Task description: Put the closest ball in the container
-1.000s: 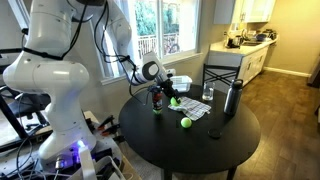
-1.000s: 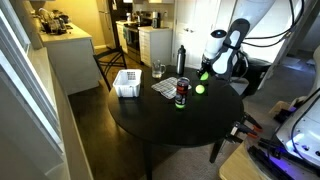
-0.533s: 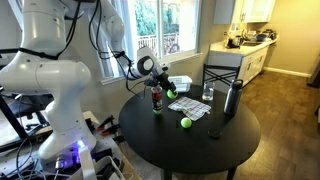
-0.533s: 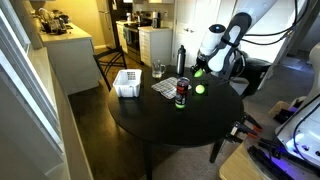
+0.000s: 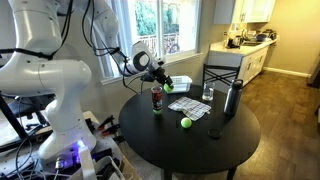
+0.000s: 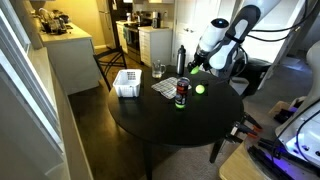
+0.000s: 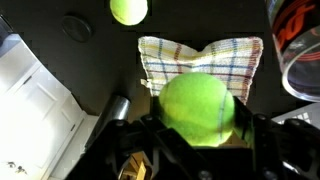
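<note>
Above the round black table (image 6: 160, 125), the gripper (image 7: 190, 122) pinches a green ball (image 7: 197, 105) to one side of the checked cloth (image 7: 165, 55), well apart from the white container (image 6: 127, 90).

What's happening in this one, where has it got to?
The robot arm's pincer is shut on a green ball and holds it in the air above the round black table. A second green ball lies on the table near a checked cloth and a can. The white container stands farther along the table, and the held ball is not in it yet.
</note>
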`<state>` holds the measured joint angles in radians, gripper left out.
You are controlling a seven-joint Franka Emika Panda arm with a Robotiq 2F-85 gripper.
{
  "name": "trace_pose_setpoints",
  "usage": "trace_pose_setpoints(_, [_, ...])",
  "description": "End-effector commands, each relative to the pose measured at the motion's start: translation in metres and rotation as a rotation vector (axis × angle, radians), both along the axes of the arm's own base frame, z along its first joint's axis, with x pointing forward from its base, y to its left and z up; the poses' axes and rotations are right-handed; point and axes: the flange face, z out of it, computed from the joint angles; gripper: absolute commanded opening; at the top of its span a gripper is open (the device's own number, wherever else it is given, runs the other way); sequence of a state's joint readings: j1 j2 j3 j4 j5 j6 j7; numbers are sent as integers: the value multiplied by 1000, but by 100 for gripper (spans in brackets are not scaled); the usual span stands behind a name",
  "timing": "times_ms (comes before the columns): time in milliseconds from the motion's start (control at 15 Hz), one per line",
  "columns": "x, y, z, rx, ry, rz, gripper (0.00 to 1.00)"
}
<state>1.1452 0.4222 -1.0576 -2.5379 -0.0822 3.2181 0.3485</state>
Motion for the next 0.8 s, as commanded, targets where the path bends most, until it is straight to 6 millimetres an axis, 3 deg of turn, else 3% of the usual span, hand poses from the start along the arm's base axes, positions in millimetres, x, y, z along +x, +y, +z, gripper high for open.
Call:
trace_pose_setpoints(0, [-15, 13, 11, 43, -16, 64, 42])
trace_pose_setpoints(733, [-34, 56, 12, 103, 4, 175, 42])
